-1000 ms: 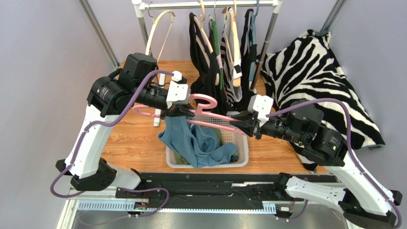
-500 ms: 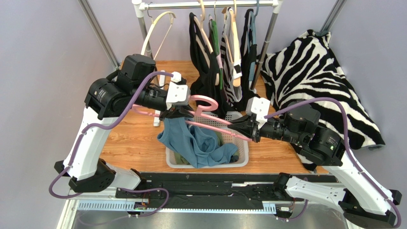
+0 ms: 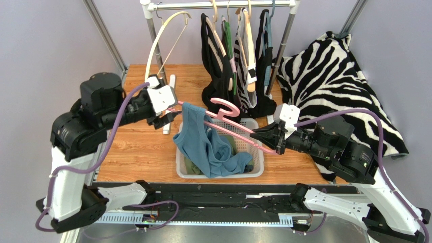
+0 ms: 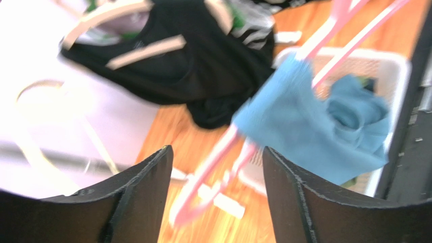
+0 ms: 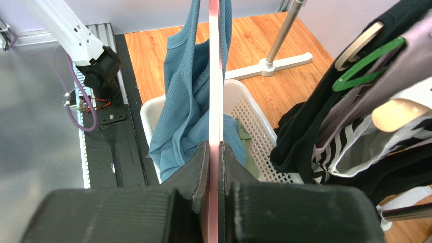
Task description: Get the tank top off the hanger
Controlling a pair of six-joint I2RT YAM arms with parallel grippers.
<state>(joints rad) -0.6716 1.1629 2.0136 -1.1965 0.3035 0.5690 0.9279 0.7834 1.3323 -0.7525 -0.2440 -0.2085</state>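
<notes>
At centre, right end effector (image 5: pixel 214 152) clamps the pink plastic hanger (image 5: pixel 215 76); left end effector (image 4: pixel 218 157), open, should pinch the limp blue tank top (image 3: pixel 195 139) by its strap.

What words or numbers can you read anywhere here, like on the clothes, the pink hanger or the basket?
None can be read. The white label inside the blue tank top is too small to read, and no word, number, brand or label shows on the pink hanger, the white basket, the hanging clothes or the zebra-striped blanket. The left wrist view is too blurred to show any.
</notes>
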